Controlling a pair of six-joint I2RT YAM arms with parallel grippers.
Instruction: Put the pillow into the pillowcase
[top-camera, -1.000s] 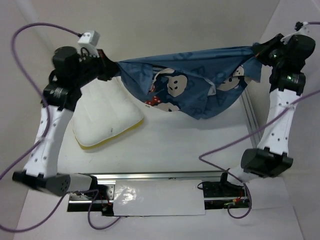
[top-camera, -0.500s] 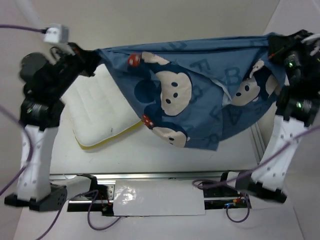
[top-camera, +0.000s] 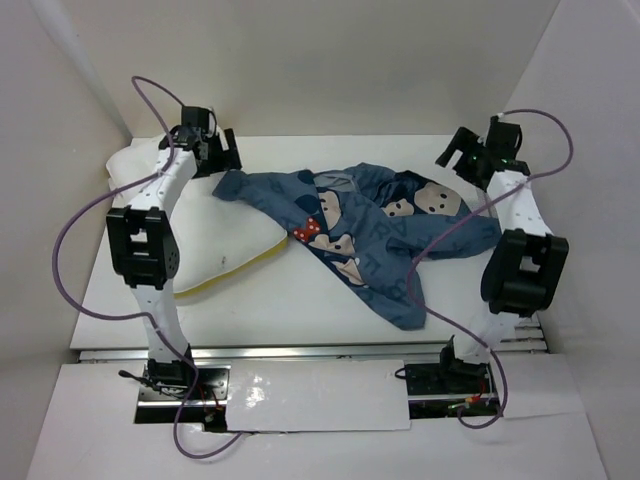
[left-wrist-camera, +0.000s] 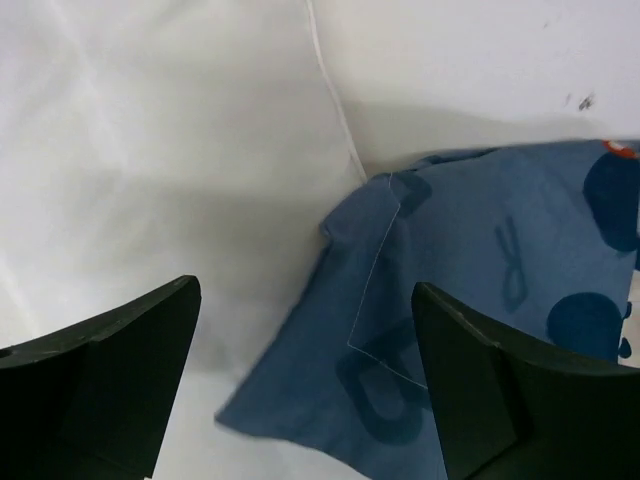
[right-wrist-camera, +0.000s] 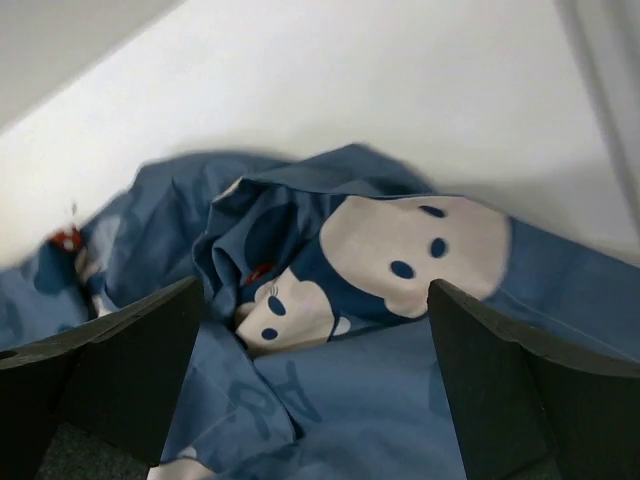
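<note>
The blue pillowcase (top-camera: 370, 225) with mouse faces lies crumpled on the table, and its left corner overlaps the pillow (top-camera: 225, 235). The pillow is white with a yellow seam and lies flat at the left. My left gripper (top-camera: 222, 152) hovers open just beyond that corner. In the left wrist view the corner (left-wrist-camera: 420, 330) lies loose under the left gripper (left-wrist-camera: 305, 380), on the pillow (left-wrist-camera: 150, 150). At the pillowcase's far right end my right gripper (top-camera: 458, 158) stands open. In the right wrist view the printed fabric (right-wrist-camera: 400, 300) lies below the right gripper (right-wrist-camera: 315, 370), ungripped.
White walls close the table in at the back (top-camera: 330, 70), the left and the right. An aluminium rail (top-camera: 300, 352) runs along the front by the arm bases. Purple cables (top-camera: 85, 240) loop beside both arms.
Both grippers have opened and let go of the pillowcase. It was stretched in the air between them and has dropped into a heap on the table. Both arms have lowered.
</note>
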